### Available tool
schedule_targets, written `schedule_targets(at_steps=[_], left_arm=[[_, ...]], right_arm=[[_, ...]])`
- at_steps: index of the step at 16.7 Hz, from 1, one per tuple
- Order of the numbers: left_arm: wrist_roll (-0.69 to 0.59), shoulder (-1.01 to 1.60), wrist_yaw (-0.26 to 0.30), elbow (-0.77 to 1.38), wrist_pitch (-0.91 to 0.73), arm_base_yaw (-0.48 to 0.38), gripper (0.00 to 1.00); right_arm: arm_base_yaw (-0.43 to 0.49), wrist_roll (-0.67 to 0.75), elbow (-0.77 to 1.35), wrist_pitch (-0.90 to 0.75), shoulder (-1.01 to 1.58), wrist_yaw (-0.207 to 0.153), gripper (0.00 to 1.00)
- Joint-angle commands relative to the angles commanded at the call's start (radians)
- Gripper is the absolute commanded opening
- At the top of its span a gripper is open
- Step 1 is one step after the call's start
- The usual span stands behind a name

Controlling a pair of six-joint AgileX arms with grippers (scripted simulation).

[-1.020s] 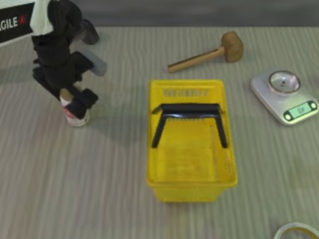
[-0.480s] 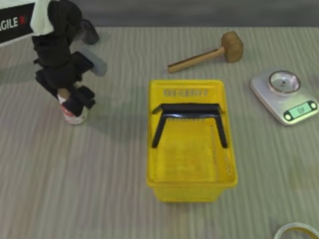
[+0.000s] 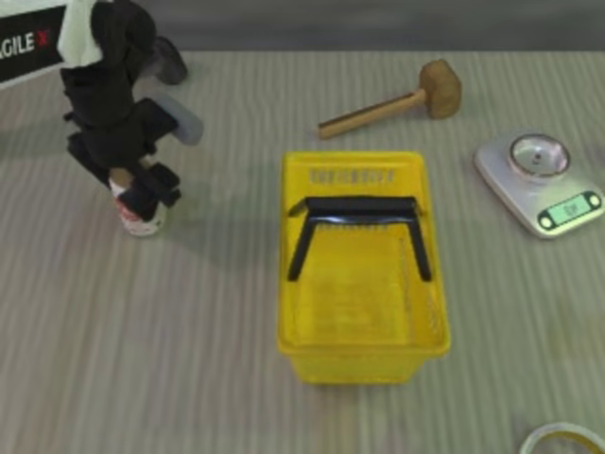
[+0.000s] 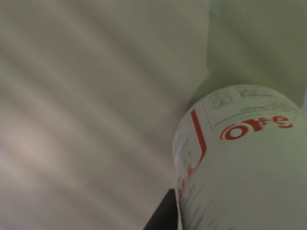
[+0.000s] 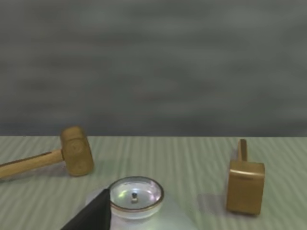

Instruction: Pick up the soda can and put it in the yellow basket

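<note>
Soda can point(image 3: 142, 216) — small white cylinder, red markings — clamped between left gripper point(image 3: 135, 194) fingers; perforated yellow basket point(image 3: 363, 359) well apart.

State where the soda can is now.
In the top view, the soda can stands at the table's left, under the left gripper, left of the yellow basket.
</note>
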Motion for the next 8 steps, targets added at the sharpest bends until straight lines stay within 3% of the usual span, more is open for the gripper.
schedule_targets(at_steps=[4,8], left_arm=[[-0.018,-0.007,0.051,-0.02,0.064,-0.009,0.0],[-0.089,-0.027,0.219,-0.087,0.296,-0.03,0.0]], right_arm=[[0.0,0.0,0.0,0.0,0.0,0.0,1.0],[0.0,0.0,0.0,0.0,0.0,0.0,1.0]])
